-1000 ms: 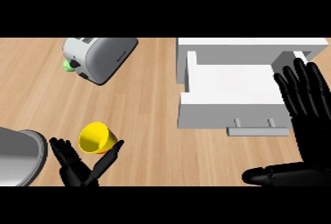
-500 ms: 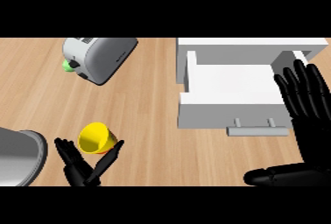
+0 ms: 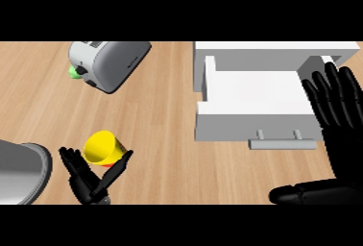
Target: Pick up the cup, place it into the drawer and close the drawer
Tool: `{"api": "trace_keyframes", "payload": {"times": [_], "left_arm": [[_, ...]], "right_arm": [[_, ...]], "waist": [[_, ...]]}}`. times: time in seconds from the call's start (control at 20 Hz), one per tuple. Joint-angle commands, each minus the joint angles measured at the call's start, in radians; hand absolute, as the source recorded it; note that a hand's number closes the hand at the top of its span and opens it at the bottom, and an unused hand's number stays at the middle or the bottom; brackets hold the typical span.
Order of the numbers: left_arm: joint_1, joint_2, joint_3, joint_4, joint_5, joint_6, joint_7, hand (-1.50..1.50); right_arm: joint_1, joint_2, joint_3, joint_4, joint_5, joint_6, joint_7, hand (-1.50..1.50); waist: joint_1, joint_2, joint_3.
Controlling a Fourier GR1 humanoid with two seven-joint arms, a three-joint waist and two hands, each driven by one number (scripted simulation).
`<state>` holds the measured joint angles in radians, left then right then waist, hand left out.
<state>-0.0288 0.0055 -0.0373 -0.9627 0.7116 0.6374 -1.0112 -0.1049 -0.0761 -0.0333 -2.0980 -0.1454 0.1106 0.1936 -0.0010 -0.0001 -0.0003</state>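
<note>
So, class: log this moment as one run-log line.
left hand: open beside yellow cup | right hand: open by drawer | drawer: open

Grey toaster (image 3: 110, 62) lying tilted on wooden counter (image 3: 156, 144), silver pot (image 3: 21, 170) (partly cropped) at left edge

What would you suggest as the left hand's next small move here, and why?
Probably close the left hand round the yellow cup. Its fingers are spread open just below the cup, which lies tilted on the counter and is not yet grasped, while the white drawer already stands open. The right hand rests open beside it.
</note>
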Motion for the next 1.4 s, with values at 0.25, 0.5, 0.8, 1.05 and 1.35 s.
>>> {"api": "trace_keyframes", "payload": {"times": [0.25, 0.5, 0.8, 1.05, 1.35], "left_arm": [[-0.042, -0.005, -0.007, 0.126, 0.098, -0.13, -0.112, -1.5], [-0.066, -0.005, 0.023, 0.116, 0.071, -0.239, -0.068, -1.5], [-0.096, -0.005, 0.033, 0.205, 0.062, -0.388, -0.146, 1.5], [-0.15, -0.005, 0.037, 0.24, 0.046, -0.356, -0.209, 1.5], [-0.225, 0.1, -0.04, 0.29, -0.04, -0.464, -0.094, 1.5]], "right_arm": [[0.01, -0.013, -0.041, 0.061, -0.025, 0.037, -0.072, -1.5], [-0.035, 0.007, 0.016, 0.005, 0.021, -0.019, 0.025, -1.5], [0.032, -0.02, -0.047, 0.022, -0.044, 0.044, -0.047, -1.5], [-0.004, -0.02, -0.029, -0.044, -0.035, 0.002, 0.054, -1.5], [-0.027, 0.009, 0.0, 0.018, 0.021, -0.012, -0.005, -1.5]], "waist": [[-0.002, 0.001, 0.0], [0.0, 0.0, 0.0], [-0.003, 0.001, 0.0], [-0.003, 0.0, 0.0], [-0.005, 0.003, -0.001]]}}
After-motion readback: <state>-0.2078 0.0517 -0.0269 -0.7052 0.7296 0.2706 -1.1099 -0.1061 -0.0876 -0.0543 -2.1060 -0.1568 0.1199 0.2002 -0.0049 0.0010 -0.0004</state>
